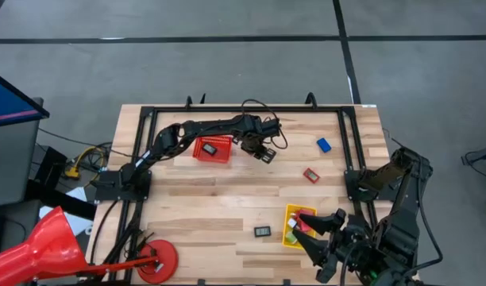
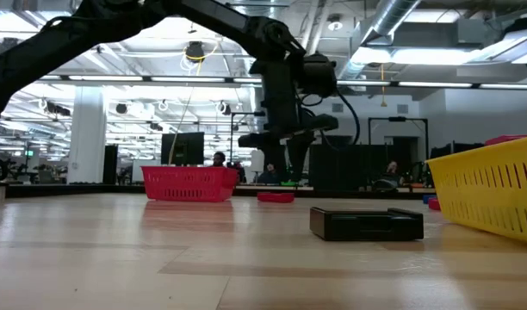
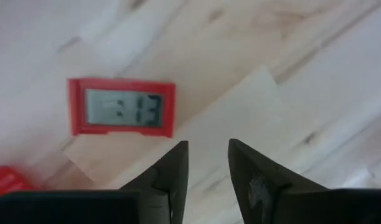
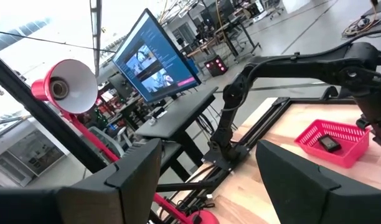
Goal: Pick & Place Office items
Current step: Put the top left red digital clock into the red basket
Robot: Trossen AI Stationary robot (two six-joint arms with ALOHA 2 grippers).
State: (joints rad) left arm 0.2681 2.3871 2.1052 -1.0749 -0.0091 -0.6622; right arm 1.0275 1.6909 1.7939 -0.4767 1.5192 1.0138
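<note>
My left gripper (image 1: 264,151) hangs above the table just right of the red mesh basket (image 1: 213,148). Its fingers are a little apart and empty (image 3: 208,158). A small red clock with a pale face (image 3: 122,107) lies flat on the wood ahead of it, and also shows in the low view. A blue block (image 1: 323,144) lies at the far right. A flat dark clock (image 1: 262,231) lies near the front and shows in the low view (image 2: 367,224). The basket holds one dark piece (image 1: 210,147). My right gripper (image 1: 313,235) waits open above the yellow bin (image 1: 290,211).
The yellow bin holds a few small coloured pieces (image 1: 293,230). A black frame (image 1: 243,109) runs along the table's far edge and both sides. A red desk lamp (image 1: 156,260) stands at the near left corner. Bare wood (image 1: 203,199) lies mid-table.
</note>
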